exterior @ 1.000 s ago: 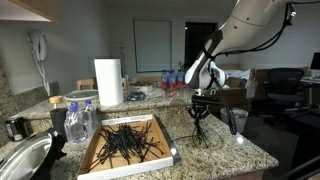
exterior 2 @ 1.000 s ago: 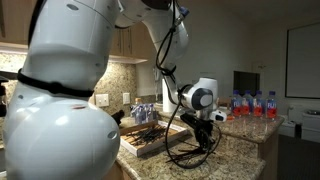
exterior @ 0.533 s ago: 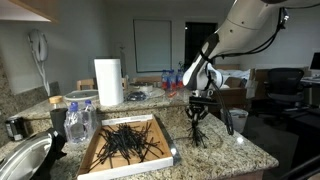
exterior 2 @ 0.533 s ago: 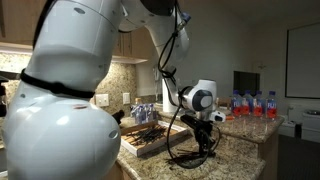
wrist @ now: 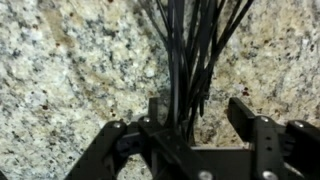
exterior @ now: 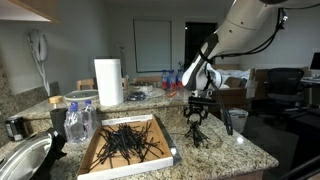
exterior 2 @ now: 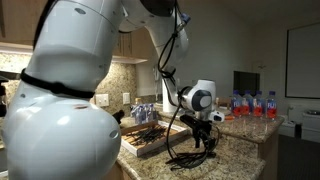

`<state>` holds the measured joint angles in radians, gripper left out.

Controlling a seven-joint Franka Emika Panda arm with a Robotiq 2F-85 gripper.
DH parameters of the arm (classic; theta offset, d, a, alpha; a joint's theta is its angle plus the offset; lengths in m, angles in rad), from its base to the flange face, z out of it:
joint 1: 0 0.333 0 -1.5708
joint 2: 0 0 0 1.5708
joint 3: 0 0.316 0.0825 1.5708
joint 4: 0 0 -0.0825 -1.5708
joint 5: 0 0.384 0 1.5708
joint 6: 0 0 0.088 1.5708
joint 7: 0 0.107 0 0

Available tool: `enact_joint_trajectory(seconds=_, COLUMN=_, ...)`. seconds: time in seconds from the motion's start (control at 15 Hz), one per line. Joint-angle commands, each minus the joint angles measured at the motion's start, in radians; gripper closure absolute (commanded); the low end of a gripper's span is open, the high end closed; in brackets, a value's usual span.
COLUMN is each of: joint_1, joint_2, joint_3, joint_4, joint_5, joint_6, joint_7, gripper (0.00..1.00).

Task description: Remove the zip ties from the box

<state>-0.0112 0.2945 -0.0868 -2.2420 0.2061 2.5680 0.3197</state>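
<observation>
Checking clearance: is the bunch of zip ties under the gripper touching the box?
Apart. An exterior view shows bare counter between the bunch and the box.

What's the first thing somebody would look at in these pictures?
Probably the spiky black bunch of zip ties on the speckled counter, right under the robot's gripper, whose jaws stand apart around them. Next, the box beside it, piled with more black ties, and the white paper towel roll behind.

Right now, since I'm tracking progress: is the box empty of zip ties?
No, a pile of black zip ties lies in the box.
</observation>
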Motion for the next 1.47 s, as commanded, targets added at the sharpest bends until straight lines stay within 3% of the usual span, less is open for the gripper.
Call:
enact_joint_trajectory(seconds=0.0, joint_1=0.001, joint_2=-0.050, joint_3=0.020, joint_4=-0.035, joint_5=0.011, joint_6=0.015, joint_7=-0.006, gripper=0.01)
enact_joint_trajectory(seconds=0.47, joint_1=0.007, joint_2=-0.199, joint_3=0.028, joint_4=-0.073, joint_5=-0.020, joint_6=-0.047, joint_7=0.020, gripper=0.00)
enact_joint_trajectory(seconds=0.87, joint_1=0.030, joint_2=-0.325, joint_3=0.079, joint_4=-0.068, joint_5=-0.036, joint_6=-0.135, joint_7=0.053, gripper=0.00)
enact_joint_trajectory(seconds=1.13, joint_1=0.079, joint_2=-0.328, joint_3=0.149, joint_4=-0.004, joint_5=-0.087, joint_6=-0.184, joint_7=0.128, gripper=0.00)
enact_joint_trajectory(seconds=1.4, joint_1=0.137, joint_2=-0.254, joint_3=0.216, joint_4=0.135, joint_5=-0.169, joint_6=-0.226, joint_7=0.225, gripper=0.00)
